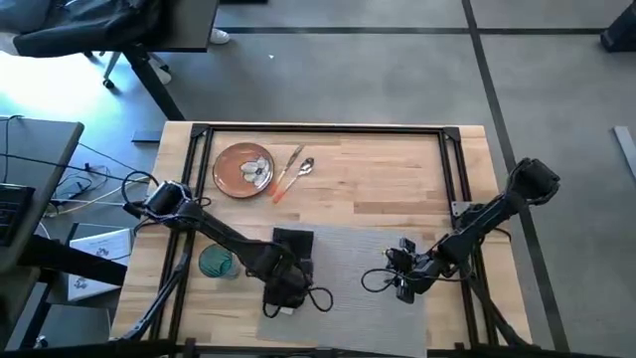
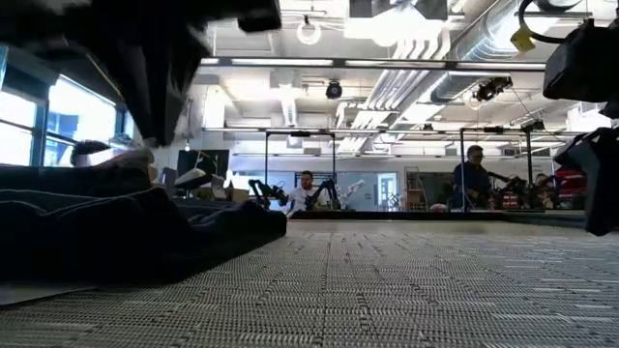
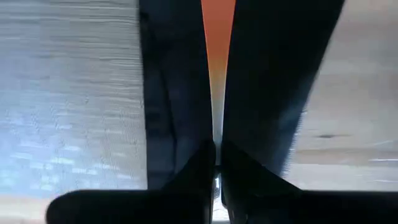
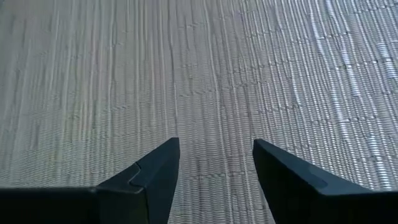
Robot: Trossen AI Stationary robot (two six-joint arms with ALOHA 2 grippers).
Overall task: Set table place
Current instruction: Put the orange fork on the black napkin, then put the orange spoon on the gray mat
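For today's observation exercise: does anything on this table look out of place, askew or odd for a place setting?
Yes. The plate and two pieces of cutlery lie on bare wood at the table's far side, off the placemat; the cutlery lies slanted. The teal glass stands beside the placemat.

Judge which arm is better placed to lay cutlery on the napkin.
Left: the left gripper grips an orange-handled utensil over the black napkin; the right gripper hangs open over the placemat.
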